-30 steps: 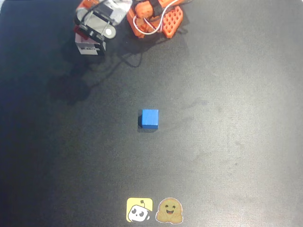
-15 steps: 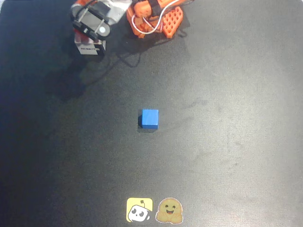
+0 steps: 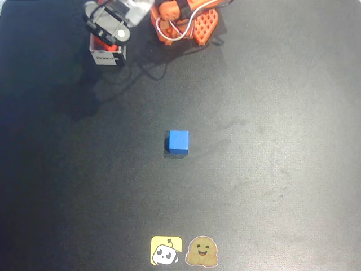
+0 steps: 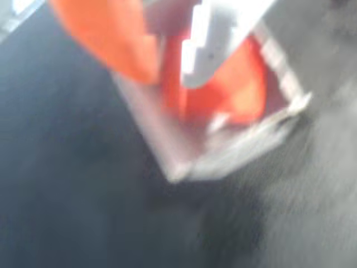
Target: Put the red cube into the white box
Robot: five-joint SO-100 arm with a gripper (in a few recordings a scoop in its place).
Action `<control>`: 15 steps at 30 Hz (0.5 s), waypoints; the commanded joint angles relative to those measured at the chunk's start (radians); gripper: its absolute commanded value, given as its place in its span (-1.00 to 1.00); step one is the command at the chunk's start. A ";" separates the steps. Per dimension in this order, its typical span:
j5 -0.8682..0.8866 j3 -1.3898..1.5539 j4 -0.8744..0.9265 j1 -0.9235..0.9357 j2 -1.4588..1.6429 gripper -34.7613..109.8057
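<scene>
A: What surface carries the scene?

B: A black mat (image 3: 271, 169), seen from overhead. The arm's orange base (image 3: 186, 22) sits at its top edge, so everything lies within reach in front of it.

A: Where is the box, and why is the gripper there?

B: The white box (image 3: 108, 58) stands at the upper left, just beside the base, its dark label strip facing down the picture. The gripper (image 3: 110, 31) hangs directly over it, covering most of its opening. That position suits a drop from above: the walls will catch whatever is let go.

A: And the red cube?

B: In the wrist view a red-orange mass, the red cube (image 4: 228, 95), shows inside the box's pale walls (image 4: 245, 148), below a white finger (image 4: 217, 44). The picture is heavily blurred, but the cube lies in the box, not between the fingers.

A: Is the gripper holding it, then?

B: No. The overhead view hides the fingers under the wrist housing, and the wrist view is too smeared to show how far they are open, but they do not press the cube.

A: What of the other things?

B: A blue cube (image 3: 179, 141) sits mid-mat, well apart from the box and clear of the arm. Two stickers (image 3: 184, 250) lie at the bottom edge.

A: How far along is the task?

B: Judged from the placement, past release.
</scene>
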 commanded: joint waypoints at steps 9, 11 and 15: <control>0.334 0.015 -0.163 -0.534 -0.081 -0.52; 0.437 0.061 -0.179 -0.663 -0.041 -0.52; 0.609 0.144 -0.273 -0.888 -0.040 -0.52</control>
